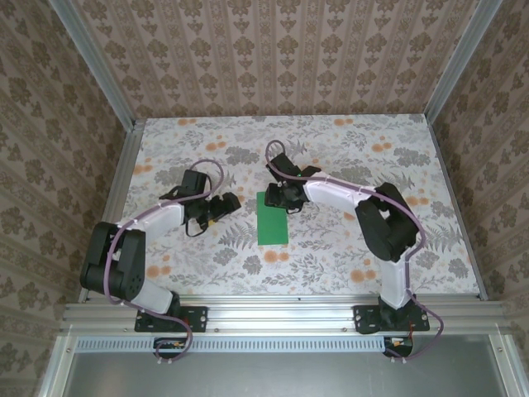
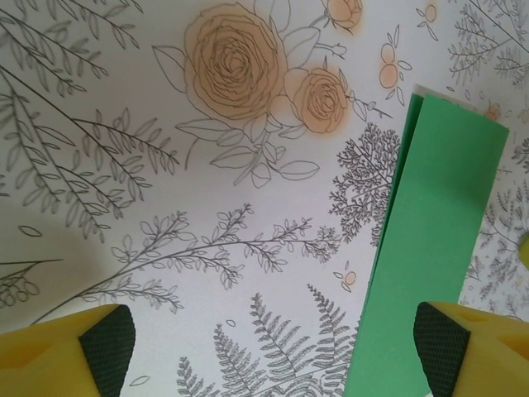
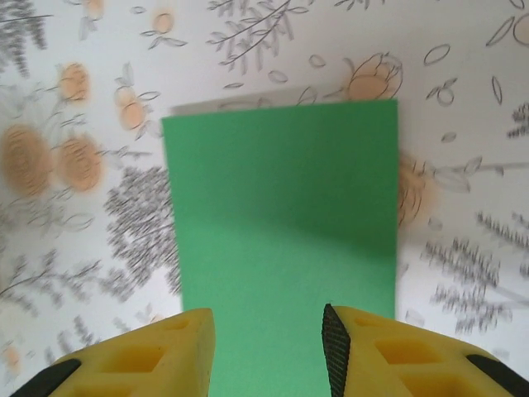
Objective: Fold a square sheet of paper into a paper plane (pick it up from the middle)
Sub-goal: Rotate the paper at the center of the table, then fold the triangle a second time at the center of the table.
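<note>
From above, a bright green sheet of paper (image 1: 273, 222) lies flat near the middle of a floral-patterned tabletop (image 1: 347, 248). It is folded into an upright rectangle. The left gripper (image 1: 230, 204) sits just to the left of the paper, pointing towards it. The right gripper (image 1: 278, 198) reaches over the paper's far edge from the right side.

From the left wrist, the left gripper (image 2: 274, 343) has its jaws spread wide, with one yellow fingertip in each lower corner. Between them lie bare tabletop (image 2: 165, 207) and the near end of the paper. The sheet of paper (image 2: 430, 248) runs up the right side as a long green strip. Two layers show at its far end. Its near end passes beside the right-hand fingertip; contact cannot be told.

From the right wrist, the right gripper (image 3: 266, 351) has its jaws partly apart and grips nothing visible. The sheet of paper (image 3: 281, 215) lies flat beyond and between the fingertips. A thin pale edge shows along its far side, against the tabletop (image 3: 463, 165).
</note>
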